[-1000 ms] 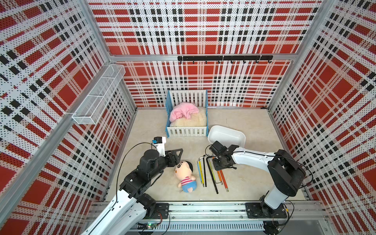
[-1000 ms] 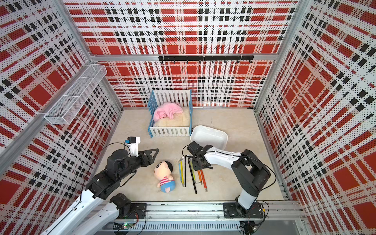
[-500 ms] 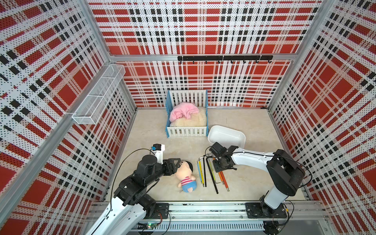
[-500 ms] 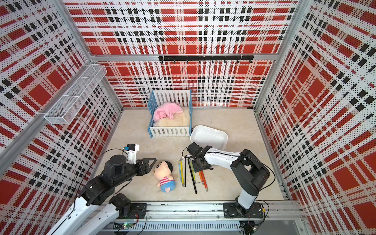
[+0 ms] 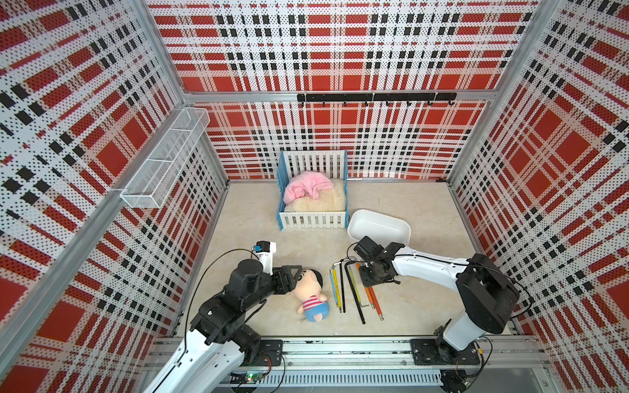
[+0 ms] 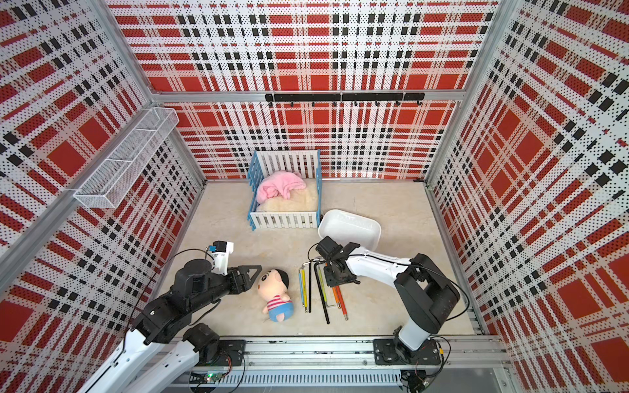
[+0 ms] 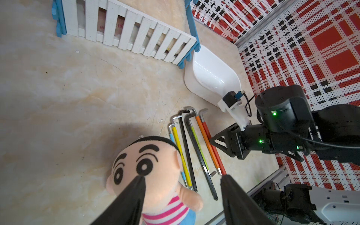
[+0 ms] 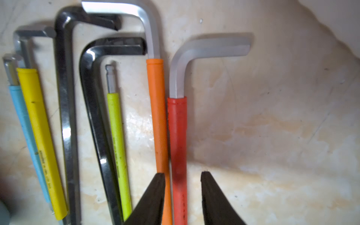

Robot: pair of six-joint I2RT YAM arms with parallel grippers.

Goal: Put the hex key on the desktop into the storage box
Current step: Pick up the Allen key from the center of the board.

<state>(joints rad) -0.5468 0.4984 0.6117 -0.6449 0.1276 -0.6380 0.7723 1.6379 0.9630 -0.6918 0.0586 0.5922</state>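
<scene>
Beige desk (image 5: 408, 204): hex keys (image 5: 350, 289) lie side by side, long axes near-to-far. Right gripper (image 8: 182, 173) straddles the rightmost, red key (image 8: 177, 136), jaws apart, not clamped; box (image 5: 377, 228) sits just beyond, farther back. Left gripper (image 7: 182, 178), farther off, is parted, empty.

Plush doll (image 5: 308, 289), blue-and-white crib (image 5: 313, 219) holding pink blanket (image 5: 308, 189), perhaps fleece (image 5: 323, 203) beneath, wall-mounted wire basket (image 5: 163, 166)

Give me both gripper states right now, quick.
Left gripper: open, holding nothing.
Right gripper: open, jaws straddling the red-sleeved hex key, not yet clamped on it.
</scene>
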